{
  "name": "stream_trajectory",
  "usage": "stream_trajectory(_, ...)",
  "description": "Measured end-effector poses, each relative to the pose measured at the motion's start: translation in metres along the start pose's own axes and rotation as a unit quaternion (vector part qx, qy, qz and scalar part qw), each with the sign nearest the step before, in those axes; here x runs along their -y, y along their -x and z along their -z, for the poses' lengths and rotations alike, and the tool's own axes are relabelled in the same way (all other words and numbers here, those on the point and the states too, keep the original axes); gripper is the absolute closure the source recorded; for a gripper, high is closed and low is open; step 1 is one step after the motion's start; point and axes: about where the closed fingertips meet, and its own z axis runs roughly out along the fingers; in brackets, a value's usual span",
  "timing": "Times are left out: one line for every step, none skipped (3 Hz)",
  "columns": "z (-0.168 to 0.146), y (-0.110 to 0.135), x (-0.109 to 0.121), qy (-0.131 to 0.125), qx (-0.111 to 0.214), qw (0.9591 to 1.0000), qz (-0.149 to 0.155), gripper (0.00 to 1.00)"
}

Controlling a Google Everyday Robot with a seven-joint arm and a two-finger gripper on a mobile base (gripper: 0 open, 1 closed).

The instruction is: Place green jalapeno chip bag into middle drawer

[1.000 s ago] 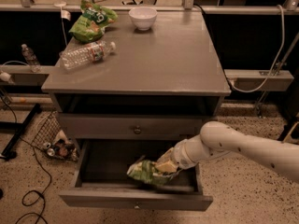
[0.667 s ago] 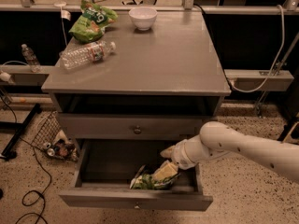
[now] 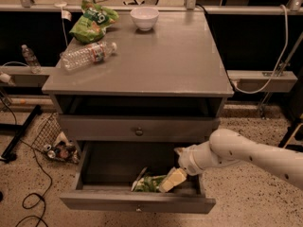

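Gripper (image 3: 173, 178) sits low in the right side of the open middle drawer (image 3: 137, 203), its tip against the green jalapeno chip bag (image 3: 150, 183). It is released. I see the bag lying on the drawer floor by the front wall.

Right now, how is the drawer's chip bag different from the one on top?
The green jalapeno chip bag lies in the open middle drawer by the gripper; the top bag sits on the cabinet top. The jalapeno bag is paler; the top bag brighter. Both are green.
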Motion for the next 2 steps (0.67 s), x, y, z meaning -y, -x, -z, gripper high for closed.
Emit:
stream_trajectory(0.043, -0.04, 0.005, -0.069, 0.028, 0.9959, -0.051, 0.0)
stream_trajectory(0.089, -0.082, 0.013, -0.127, 0.05, 0.9857, -0.099, 0.0)
